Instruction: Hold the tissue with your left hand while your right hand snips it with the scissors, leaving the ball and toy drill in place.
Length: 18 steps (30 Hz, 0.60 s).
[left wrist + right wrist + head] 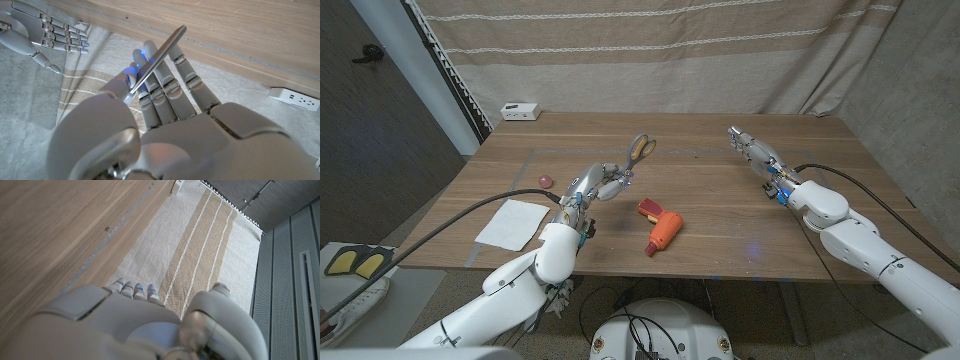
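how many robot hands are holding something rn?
1. The left hand grips the scissors by the blades above the table's left middle. The right hand, raised over the right side, holds nothing.

White power strip [521, 111] on the wooden table [740, 235], far edge, beyond and outboard of the left hand [595, 185]; striped beige curtain [650, 50] hangs behind table, past the right hand [755, 152]; dark wall panel [380, 120] well outboard of the left hand; yellow-black object [355, 262] off-table, nearer than it.
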### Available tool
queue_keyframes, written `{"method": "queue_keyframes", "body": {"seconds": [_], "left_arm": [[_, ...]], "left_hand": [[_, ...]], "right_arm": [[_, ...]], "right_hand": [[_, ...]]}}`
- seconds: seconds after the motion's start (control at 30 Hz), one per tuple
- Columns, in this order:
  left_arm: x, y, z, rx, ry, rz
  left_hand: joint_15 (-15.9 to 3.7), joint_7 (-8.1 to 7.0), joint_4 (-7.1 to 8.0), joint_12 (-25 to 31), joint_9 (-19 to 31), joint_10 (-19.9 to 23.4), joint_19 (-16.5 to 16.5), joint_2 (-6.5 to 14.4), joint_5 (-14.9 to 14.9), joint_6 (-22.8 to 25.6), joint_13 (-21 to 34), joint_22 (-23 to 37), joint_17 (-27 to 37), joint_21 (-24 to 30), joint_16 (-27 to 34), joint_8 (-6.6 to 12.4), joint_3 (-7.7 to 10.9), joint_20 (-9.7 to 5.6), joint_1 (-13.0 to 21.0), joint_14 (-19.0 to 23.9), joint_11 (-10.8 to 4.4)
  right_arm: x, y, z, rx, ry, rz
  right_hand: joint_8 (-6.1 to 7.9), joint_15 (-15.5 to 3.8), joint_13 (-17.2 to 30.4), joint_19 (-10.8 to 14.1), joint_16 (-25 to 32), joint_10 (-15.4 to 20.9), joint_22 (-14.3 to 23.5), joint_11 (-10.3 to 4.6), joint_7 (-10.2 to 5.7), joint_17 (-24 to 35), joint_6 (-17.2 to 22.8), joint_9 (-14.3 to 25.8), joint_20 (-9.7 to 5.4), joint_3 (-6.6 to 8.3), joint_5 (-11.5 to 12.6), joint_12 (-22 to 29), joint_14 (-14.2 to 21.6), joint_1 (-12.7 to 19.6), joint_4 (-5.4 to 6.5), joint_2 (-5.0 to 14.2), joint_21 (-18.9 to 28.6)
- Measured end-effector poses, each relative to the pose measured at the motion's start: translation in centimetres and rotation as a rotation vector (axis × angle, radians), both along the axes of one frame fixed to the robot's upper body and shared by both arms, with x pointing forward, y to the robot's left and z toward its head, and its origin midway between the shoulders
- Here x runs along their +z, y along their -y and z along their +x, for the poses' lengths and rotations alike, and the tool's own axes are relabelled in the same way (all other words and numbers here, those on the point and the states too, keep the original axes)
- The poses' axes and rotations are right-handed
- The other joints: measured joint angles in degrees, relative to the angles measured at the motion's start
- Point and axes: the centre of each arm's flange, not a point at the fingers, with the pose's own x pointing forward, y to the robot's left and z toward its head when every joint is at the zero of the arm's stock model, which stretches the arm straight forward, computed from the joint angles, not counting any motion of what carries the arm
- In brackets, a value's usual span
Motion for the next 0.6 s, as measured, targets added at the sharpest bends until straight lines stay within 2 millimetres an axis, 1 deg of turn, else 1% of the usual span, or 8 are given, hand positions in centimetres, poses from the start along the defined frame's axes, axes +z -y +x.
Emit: {"method": "queue_keyframes", "body": {"seconds": [0.37, 0.4, 0.43, 0.5, 0.53, 0.6], "left_arm": [[0.38, 0.36, 0.05, 0.08, 0.088, 0.034], [0.32, 0.43, 0.09, 0.079, 0.087, 0.034], [0.26, 0.54, 0.15, 0.077, 0.085, 0.034], [0.43, 0.54, 0.1, 0.112, 0.12, 0.056], [0.45, 0.53, 0.09, 0.117, 0.125, 0.059], [0.38, 0.7, 0.2, 0.13, 0.137, 0.07]], "left_hand": [[0.0, -0.1, -0.25, 0.0, 0.3, 0.0, 0.0, 0.0, 0.0, -0.1, 0.3, -0.3, 0.0, 0.6, 0.0, -0.01, 0.25, 0.0, 0.0, 0.0, 0.0], [0.0, -0.1, -0.25, 0.0, 0.3, 0.0, 0.0, 0.0, 0.0, -0.1, 0.3, -0.3, 0.0, 0.6, 0.0, -0.01, 0.25, 0.0, 0.0, 0.0, 0.0], [0.0, -0.09, -0.25, -0.1, 0.3, 0.0, 0.0, 0.0, 0.0, -0.1, 0.3, -0.3, 0.0, 0.6, 0.0, -0.01, 0.25, 0.0, 0.0, 0.0, 0.0], [0.0, -0.09, -0.25, -0.1, 0.3, 0.0, 0.0, 0.0, 0.0, -0.1, 0.3, -0.3, 0.0, 0.6, 0.0, -0.01, 0.25, 0.0, 0.0, 0.0, 0.0], [0.0, -0.09, -0.25, -0.1, 0.3, 0.0, 0.0, 0.0, 0.0, -0.1, 0.3, -0.3, 0.0, 0.6, 0.0, -0.02, 0.25, 0.0, 0.0, 0.0, 0.0], [0.0, -0.1, -0.25, -0.1, 0.3, 0.0, 0.0, 0.0, -0.1, -0.1, 0.3, -0.3, 0.0, 0.6, 0.0, -0.02, 0.25, 0.0, 0.0, 0.0, 0.0]], "right_arm": [[0.28, 0.0, -0.34, 0.016, 0.011, -0.001], [0.28, -0.01, -0.34, 0.016, 0.011, -0.001], [0.28, -0.02, -0.34, 0.017, 0.011, -0.002], [0.32, -0.11, -0.45, 0.022, 0.012, -0.005], [0.33, -0.13, -0.47, 0.024, 0.012, -0.006], [0.34, -0.18, -0.53, 0.026, 0.012, -0.008]], "right_hand": [[0.0, 0.0, 0.0, 0.0, 0.0, 0.0, 0.0, 0.0, -0.03, 0.0, 0.6, 0.0, 0.0, 0.0, 0.0, 0.0, 0.0, 0.0, 0.0, 0.0, 0.0], [0.0, 0.0, 0.0, 0.0, 0.0, 0.0, 0.0, 0.0, -0.11, 0.0, 0.9, 0.0, 0.0, 0.0, 0.0, 0.0, 0.0, 0.0, 0.0, 0.0, 0.0], [0.16, 0.0, 0.0, 0.0, 0.0, 0.0, 0.0, 0.0, -0.54, 0.0, 1.3, 0.0, 0.0, 0.0, 0.0, 0.0, 0.0, 0.0, 0.0, 0.0, 0.0], [0.45, 0.0, 0.0, 0.0, 0.0, 0.0, 0.0, 0.0, -1.03, 0.0, 1.8, 0.0, -0.01, 0.0, 0.0, 0.0, 0.0, 0.0, 0.0, 0.0, 0.0], [0.45, 0.0, 0.0, 0.0, 0.0, 0.0, 0.0, 0.0, -0.81, 0.0, 2.0, 0.0, -0.01, 0.0, 0.0, 0.0, 0.0, 0.0, 0.0, 0.0, 0.0], [0.45, 0.0, 0.0, 0.2, 0.0, 0.0, 0.0, 0.02, -1.14, 0.0, 2.5, 0.0, 0.2, 0.0, 0.0, 0.0, 0.0, 0.0, 0.0, 0.0, 0.0]]}}
